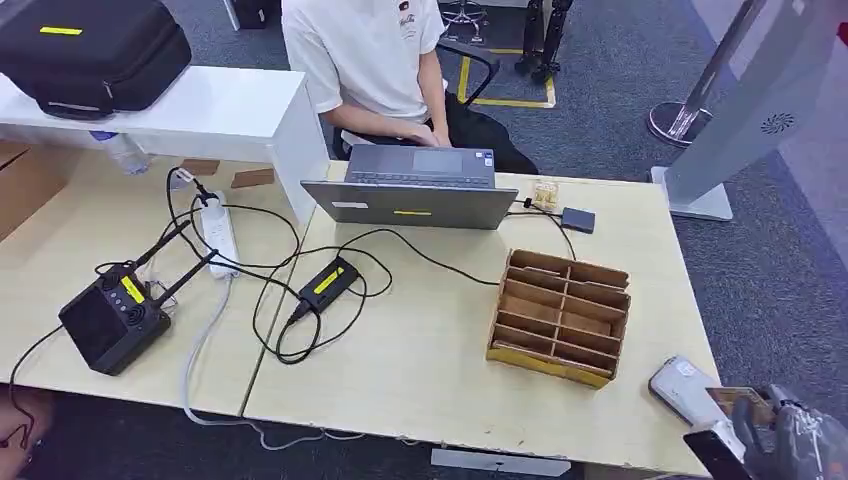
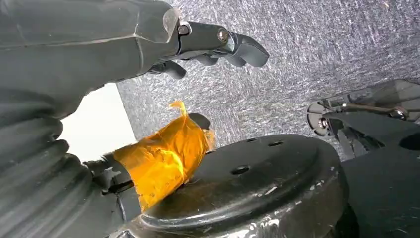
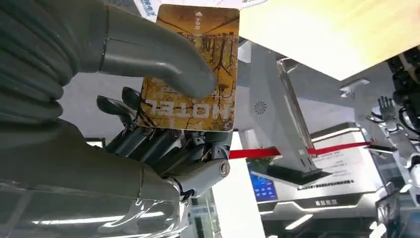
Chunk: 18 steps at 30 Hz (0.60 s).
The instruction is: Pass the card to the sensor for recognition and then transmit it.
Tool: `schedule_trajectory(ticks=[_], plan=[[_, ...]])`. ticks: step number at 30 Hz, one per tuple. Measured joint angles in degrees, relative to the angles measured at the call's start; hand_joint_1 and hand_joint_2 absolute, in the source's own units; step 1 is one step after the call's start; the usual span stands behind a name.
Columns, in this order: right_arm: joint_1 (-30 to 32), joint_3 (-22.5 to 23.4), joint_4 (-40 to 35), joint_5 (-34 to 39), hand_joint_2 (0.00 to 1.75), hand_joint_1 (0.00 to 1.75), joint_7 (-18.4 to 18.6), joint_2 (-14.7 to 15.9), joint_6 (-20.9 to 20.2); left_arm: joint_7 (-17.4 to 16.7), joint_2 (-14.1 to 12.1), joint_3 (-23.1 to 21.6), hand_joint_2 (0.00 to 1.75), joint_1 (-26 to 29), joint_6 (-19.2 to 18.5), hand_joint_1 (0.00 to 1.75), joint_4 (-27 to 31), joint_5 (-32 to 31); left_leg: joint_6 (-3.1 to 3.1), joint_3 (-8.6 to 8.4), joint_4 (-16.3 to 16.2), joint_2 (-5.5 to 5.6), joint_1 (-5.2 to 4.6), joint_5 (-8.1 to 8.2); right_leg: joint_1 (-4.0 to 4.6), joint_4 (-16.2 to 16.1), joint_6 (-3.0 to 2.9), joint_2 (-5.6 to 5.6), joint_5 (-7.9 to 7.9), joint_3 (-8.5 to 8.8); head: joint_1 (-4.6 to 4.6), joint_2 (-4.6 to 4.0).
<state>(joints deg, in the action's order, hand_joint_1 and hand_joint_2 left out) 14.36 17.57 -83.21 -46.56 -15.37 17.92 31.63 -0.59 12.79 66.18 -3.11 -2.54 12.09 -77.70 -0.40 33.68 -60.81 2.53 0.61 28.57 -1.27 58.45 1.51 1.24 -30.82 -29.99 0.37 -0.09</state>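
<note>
My right hand (image 1: 790, 435) is at the table's near right corner and holds a brown hotel card (image 1: 738, 398). In the right wrist view the thumb (image 3: 158, 59) presses the card (image 3: 218, 39) against the fingers behind it, and the card's printed face shows. Just left of the card, a small white sensor unit (image 1: 682, 387) lies on the table's (image 1: 420, 370) right front edge; card and sensor are close, and contact cannot be told. My left hand (image 2: 148, 49) hangs over grey carpet, holding nothing, with orange tape wrapped on its thumb (image 2: 163, 158).
A cardboard divider box (image 1: 560, 315) stands left of the sensor. Behind it are a laptop (image 1: 415, 190) and a seated person (image 1: 370, 50). Cables, a power strip (image 1: 220, 235) and a black box (image 1: 112, 320) cover the table's left half. A grey stand (image 1: 740, 110) rises at the far right.
</note>
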Motion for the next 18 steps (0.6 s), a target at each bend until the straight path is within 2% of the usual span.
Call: schedule_trajectory(ticks=[9,18], plan=[[-1.33,-0.85,0.02,-1.33,1.75,1.75,0.37,-0.26,-0.68,-0.24,-0.04,0.00,1.75,0.00,0.00,0.00,0.00,-0.37,0.00,0.00,0.00,0.00,0.01,0.00,0.01,0.00,0.00,0.00,0.00,-0.01,0.00,0.00],[-3.36,-3.63,7.67,-2.30,1.75,1.75,-0.15,-2.60,2.95,-0.83,-0.04,0.00,1.75,-0.04,0.02,0.00,0.00,-0.90,0.00,-0.03,0.00,-0.06,0.02,0.00,0.02,0.01,0.00,0.06,0.00,-0.02,0.00,0.00]])
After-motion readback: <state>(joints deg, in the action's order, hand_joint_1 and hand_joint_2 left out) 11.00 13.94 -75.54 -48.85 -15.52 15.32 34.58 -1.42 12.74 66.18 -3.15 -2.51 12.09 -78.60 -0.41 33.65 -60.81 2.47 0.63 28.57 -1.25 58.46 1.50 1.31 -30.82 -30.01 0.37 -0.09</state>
